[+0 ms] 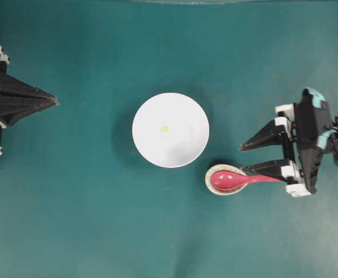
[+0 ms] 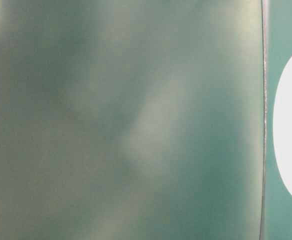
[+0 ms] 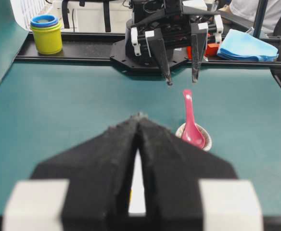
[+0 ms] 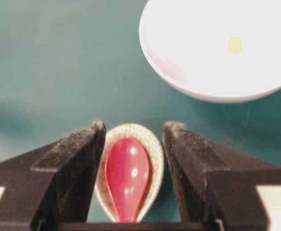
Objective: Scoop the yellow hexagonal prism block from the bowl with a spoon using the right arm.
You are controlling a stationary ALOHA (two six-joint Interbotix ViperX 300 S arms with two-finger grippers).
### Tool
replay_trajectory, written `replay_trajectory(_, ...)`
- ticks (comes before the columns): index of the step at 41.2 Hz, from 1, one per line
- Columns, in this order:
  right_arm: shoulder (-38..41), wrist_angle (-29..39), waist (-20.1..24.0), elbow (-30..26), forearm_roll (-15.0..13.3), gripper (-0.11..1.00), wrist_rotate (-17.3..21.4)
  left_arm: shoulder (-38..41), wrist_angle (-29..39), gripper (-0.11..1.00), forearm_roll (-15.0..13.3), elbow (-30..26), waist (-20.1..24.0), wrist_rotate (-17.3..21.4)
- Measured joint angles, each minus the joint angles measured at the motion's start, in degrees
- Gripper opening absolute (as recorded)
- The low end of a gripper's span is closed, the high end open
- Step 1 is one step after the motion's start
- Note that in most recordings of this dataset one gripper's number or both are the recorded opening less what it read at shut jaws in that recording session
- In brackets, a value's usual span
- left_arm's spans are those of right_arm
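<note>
- My worktop [image 1: 70, 220] is a teal sheet; everything I need sits mid-way across, toward its right edge.
- The bowl [image 1: 183, 150] stands near the worktop's centre, upright, apart from the rest [image 1: 210, 184] just beside it on the near-right.
- My right hand [image 1: 247, 159] hangs by the right edge, fingers spread wide, gripping nothing; the handle runs close along one finger, though I can't tell whether they touch.
- My left hand [image 1: 55, 102] is parked at the left edge, fingers pressed together, empty.
- The spoon [image 1: 238, 180] lies with its scoop cupped in the rest and its handle running toward the right edge; that left-right line is its long axis, scoop end facing the bowl.
- The block [image 1: 165, 128] lies in the bowl, slightly left of centre.
- Risks as I judge them: closing off-line could pinch only the glossy handle's tip so it slips or pivots, drag the rest along, or later nudge the bowl and chase the tiny block around.
</note>
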State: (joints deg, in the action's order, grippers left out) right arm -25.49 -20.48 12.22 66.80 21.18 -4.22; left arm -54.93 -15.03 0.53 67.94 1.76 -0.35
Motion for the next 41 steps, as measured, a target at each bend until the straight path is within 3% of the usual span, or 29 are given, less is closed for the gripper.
replay_trajectory(9,0.44,-11.07,3.16,5.89,2.29,0.56,0.0,0.0,0.09,0.03,0.09,0.0,0.0,-0.35)
replay_trajectory(19,4.92,-23.29,10.46,11.34,8.53,0.56,0.26,0.09,0.0,0.03,0.0,0.0,0.0,-0.35)
replay_trajectory(30,15.82,-34.01,17.58,11.78,13.8,0.56,1.41,1.49,0.0,0.03,0.0,0.0,0.0,-0.35)
replay_trajectory(41,24.43,-37.88,20.83,10.72,14.5,0.56,5.54,3.08,-1.23,0.03,0.0,0.0,0.0,-0.35)
